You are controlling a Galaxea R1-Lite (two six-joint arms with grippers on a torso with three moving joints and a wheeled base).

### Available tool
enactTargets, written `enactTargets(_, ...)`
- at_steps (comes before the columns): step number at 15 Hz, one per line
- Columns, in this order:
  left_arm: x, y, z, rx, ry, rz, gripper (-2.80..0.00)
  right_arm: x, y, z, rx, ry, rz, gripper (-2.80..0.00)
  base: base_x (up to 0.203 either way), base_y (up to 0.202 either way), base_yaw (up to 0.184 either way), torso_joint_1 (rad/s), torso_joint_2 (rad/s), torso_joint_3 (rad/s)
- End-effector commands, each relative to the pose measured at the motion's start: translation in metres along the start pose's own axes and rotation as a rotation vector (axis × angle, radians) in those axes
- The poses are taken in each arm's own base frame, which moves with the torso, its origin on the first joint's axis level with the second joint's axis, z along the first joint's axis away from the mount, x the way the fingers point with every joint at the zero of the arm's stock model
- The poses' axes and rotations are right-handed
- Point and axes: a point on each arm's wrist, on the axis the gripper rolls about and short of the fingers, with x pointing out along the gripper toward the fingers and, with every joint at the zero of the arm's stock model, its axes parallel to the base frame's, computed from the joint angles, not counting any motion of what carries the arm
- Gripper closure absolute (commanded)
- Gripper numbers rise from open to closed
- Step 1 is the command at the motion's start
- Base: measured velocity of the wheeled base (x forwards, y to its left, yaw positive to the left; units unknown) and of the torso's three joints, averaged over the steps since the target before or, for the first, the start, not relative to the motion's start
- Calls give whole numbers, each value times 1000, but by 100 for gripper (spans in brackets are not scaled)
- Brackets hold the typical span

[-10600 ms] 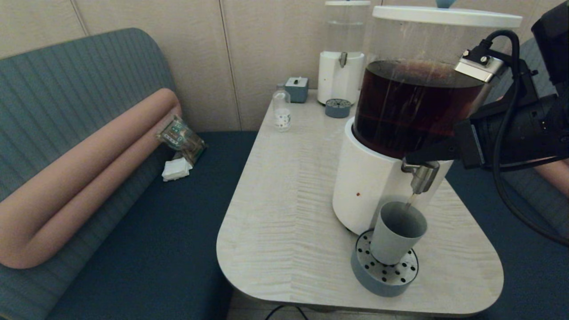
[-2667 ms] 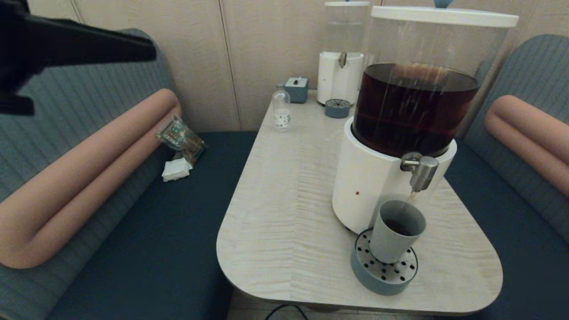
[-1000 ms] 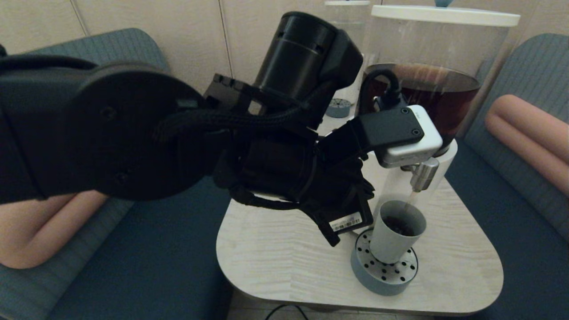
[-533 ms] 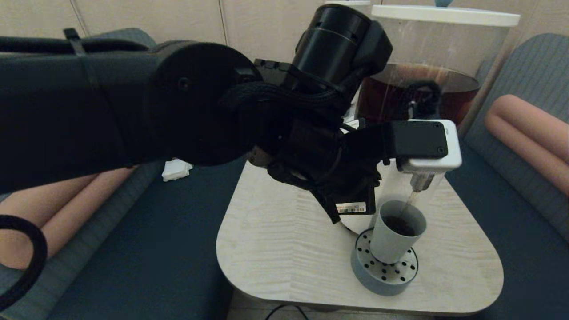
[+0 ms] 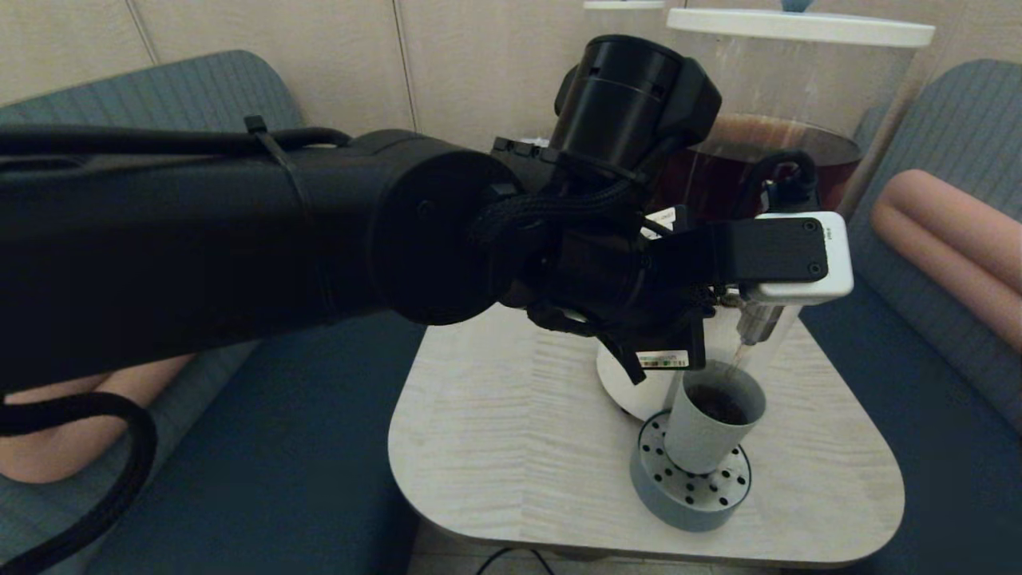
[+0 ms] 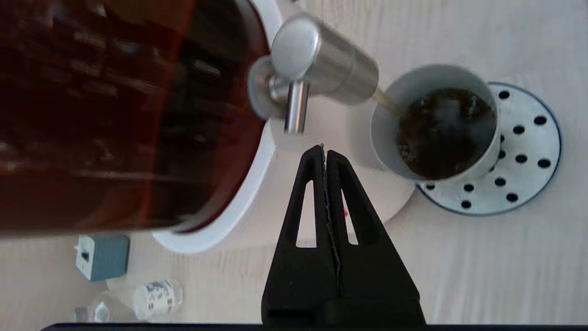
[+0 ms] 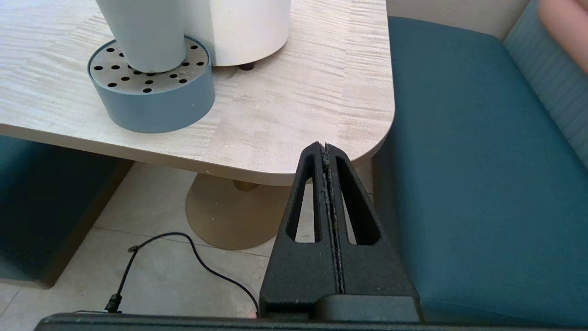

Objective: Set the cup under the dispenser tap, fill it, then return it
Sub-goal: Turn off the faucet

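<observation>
The grey-blue cup [image 5: 713, 423] stands upright on the perforated drip tray [image 5: 691, 487], below the dispenser tap [image 6: 321, 69]. A thin brown stream runs from the tap into the cup [image 6: 436, 133], which holds dark liquid. My left arm reaches across the head view, its wrist hiding most of the tap there. My left gripper [image 6: 324, 149] is shut with nothing in it, its tip just short of the tap's small lever [image 6: 296, 110]. My right gripper [image 7: 325, 147] is shut and empty, low off the table's near corner.
The big dispenser's white base [image 7: 248, 27] stands right behind the tray [image 7: 151, 92]. A small clear bottle [image 6: 156, 294] and a blue box [image 6: 102, 256] sit farther back. Blue bench seats [image 7: 482, 161] flank the table [image 5: 519, 447]; a cable [image 7: 183, 248] lies on the floor.
My left arm has swung in from the left and moved its wrist right, up to the tap. The cup has stayed on the tray, with liquid still streaming in.
</observation>
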Motion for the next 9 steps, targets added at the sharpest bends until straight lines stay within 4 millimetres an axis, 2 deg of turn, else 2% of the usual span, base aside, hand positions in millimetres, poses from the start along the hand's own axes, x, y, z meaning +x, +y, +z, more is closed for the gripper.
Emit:
enactTargets(1, 4, -2, -1, 4, -1, -6, 0, 0, 0, 0, -1, -1, 1, 0, 0, 0, 0, 0, 0, 0)
enactTargets(9, 11, 2, 1, 16, -40, 50, 0, 0, 0, 0, -1, 0, 1, 0, 0, 0, 0, 0, 0, 0)
